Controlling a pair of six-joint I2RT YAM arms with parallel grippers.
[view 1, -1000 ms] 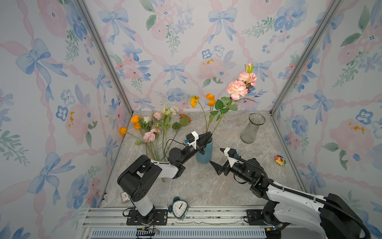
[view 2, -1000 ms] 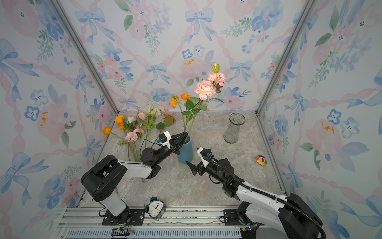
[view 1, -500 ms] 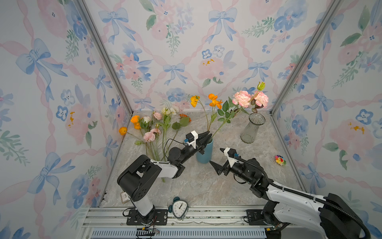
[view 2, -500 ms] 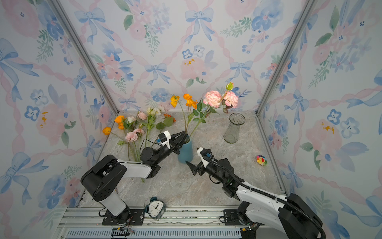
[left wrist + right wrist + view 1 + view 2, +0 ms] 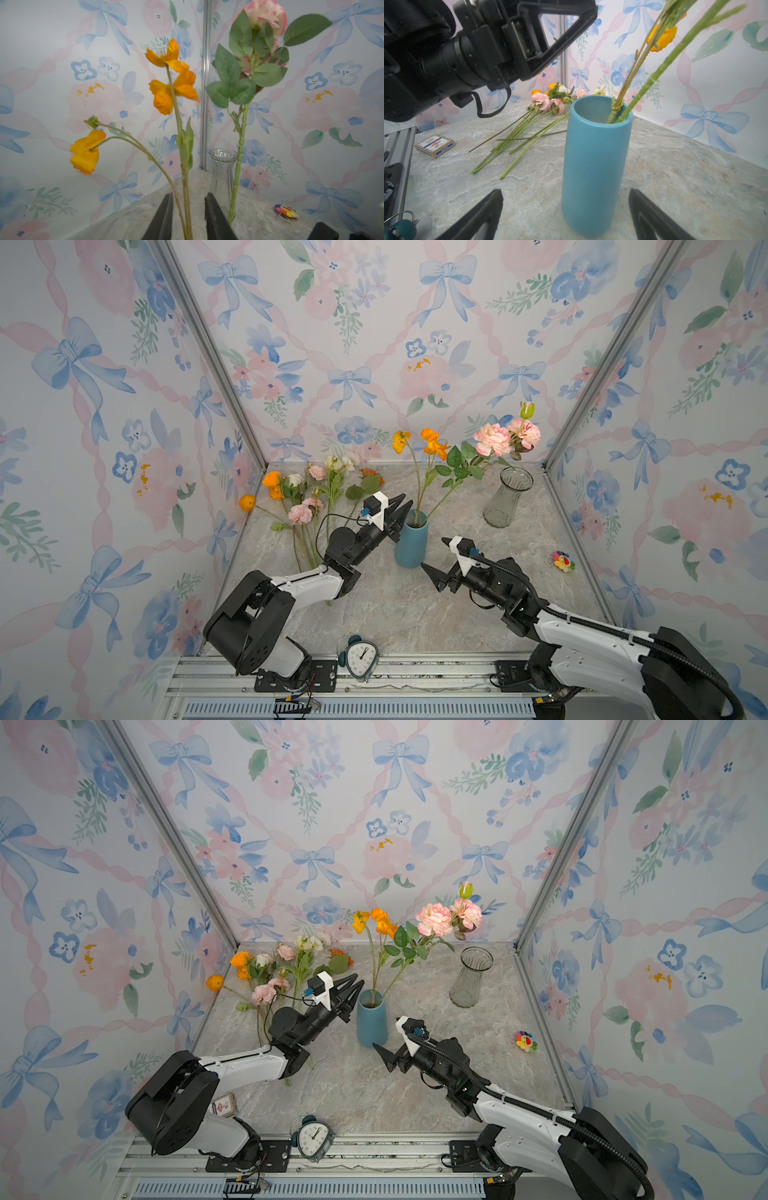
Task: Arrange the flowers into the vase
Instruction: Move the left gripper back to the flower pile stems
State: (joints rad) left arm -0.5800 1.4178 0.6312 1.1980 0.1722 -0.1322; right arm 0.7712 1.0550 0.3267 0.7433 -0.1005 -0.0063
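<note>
Hovering at the mouth of the blue vase (image 5: pixel 411 545), the left hand (image 5: pixel 401 509) keeps its fingers (image 5: pixel 164 218) only narrowly parted. The thin stems of the orange flowers (image 5: pixel 432 443) rise beyond the fingertips, so nothing looks pinched. To my eye the hand has let go of the stems and is drawing back.

Those stems stand in the blue vase with a pink rose (image 5: pixel 494 438). The rose leans out toward the empty glass vase (image 5: pixel 508 497) near the surface's (image 5: pixel 415 614) far right corner.

The right hand (image 5: pixel 436 576) waits well above the table by the blue vase, spread wide and not touching it. I would guess it is ready to steady the narrow vase, which the leaning stems could tip.

The remaining flowers (image 5: pixel 307 499) lie bunched in the far left corner. Their blooms point to the back wall and their stems toward the near edge, which should make them easy for the left arm to reach.
</note>
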